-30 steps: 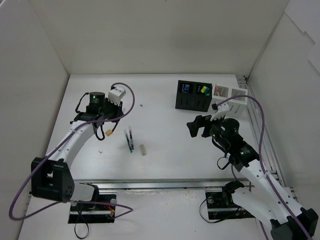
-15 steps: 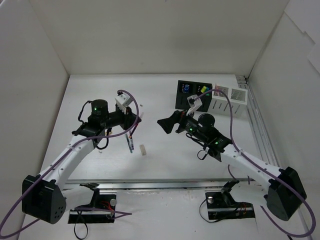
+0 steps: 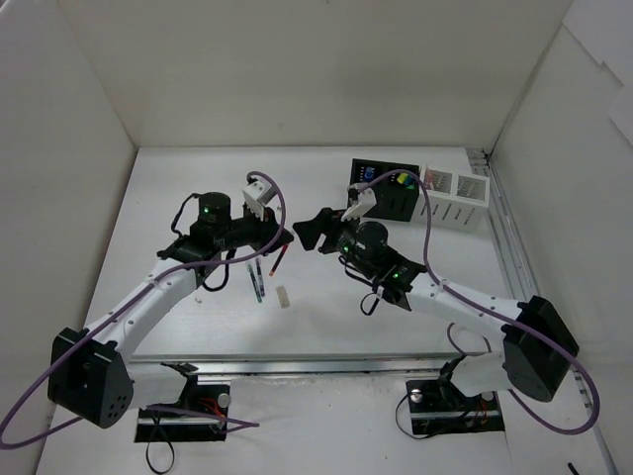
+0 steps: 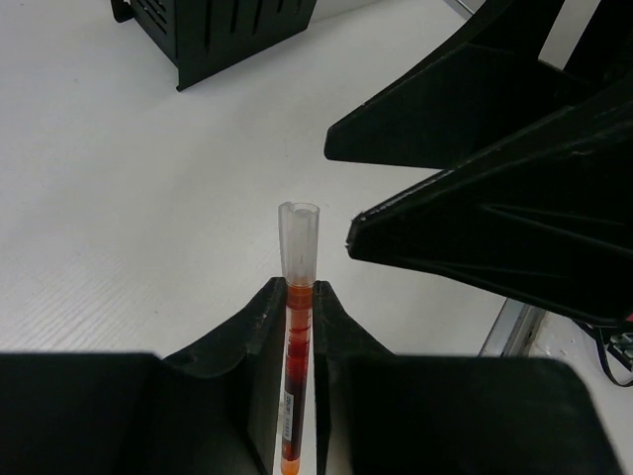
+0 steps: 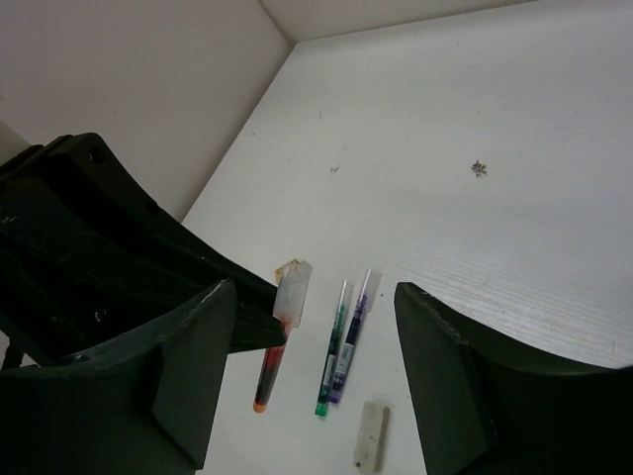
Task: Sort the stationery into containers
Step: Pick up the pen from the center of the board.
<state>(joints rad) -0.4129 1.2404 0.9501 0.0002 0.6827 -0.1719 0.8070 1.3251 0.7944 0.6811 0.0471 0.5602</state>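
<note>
My left gripper (image 3: 278, 239) is shut on a thin red pen (image 3: 281, 257) with a clear cap and holds it above the table. In the left wrist view the pen (image 4: 296, 332) sits pinched between my fingers (image 4: 255, 319). My right gripper (image 3: 310, 229) is open and empty, facing the left one from close by, its fingers (image 4: 475, 139) just beyond the cap. In the right wrist view the red pen (image 5: 274, 348) hangs at my left finger (image 5: 188, 368). Two dark pens (image 3: 257, 281) and a pale eraser (image 3: 284, 296) lie below on the table, also in the right wrist view (image 5: 341, 341).
A black two-compartment box (image 3: 385, 188) with coloured items inside stands at the back right, also in the left wrist view (image 4: 227, 30). White perforated boxes (image 3: 455, 198) stand to its right. White walls close the back and sides.
My left gripper has moved right with the red pen. My right gripper has swung left from the boxes to face it near the table's middle.
</note>
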